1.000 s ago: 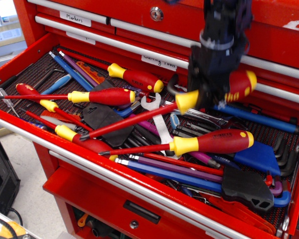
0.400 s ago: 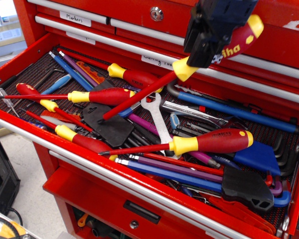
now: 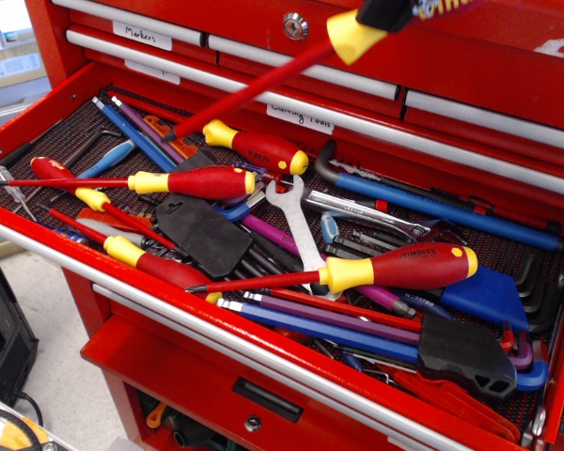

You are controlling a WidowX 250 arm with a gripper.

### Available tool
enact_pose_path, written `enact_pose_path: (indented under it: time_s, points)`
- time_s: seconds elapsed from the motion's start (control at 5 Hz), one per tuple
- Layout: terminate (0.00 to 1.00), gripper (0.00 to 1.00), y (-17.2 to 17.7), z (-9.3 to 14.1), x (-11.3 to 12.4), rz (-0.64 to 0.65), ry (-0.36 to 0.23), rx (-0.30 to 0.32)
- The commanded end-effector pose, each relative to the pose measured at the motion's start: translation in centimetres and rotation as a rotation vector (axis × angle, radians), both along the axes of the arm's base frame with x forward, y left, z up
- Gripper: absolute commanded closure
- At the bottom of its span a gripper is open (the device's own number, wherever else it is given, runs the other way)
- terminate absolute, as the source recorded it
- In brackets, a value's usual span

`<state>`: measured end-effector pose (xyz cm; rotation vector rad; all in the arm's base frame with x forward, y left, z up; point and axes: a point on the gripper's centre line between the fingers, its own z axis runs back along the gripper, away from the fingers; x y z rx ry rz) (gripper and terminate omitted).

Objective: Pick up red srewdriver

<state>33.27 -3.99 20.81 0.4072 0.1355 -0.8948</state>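
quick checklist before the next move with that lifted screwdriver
1. Red screwdriver off the drawer: ok, whole visible shaft hangs in the air.
2. Tip clear of the tools below: ok, it hangs above the blue rods, apart.
3. Gripper hold: cannot tell, it is mostly cut off at the top edge.
4. Handle seated in the grip: cannot tell, only the yellow collar shows.
5. Right tool taken: ok, the other big red screwdriver lies in the drawer.

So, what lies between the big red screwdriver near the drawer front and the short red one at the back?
A silver open-ended wrench, in the only view.
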Motion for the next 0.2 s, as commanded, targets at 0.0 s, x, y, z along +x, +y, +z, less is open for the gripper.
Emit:
enact_pose_path:
  time_s: [0.0]
  points:
    - [1.00,0.00,-0.96,2.30,0.73,0.141,-0.211,0.110]
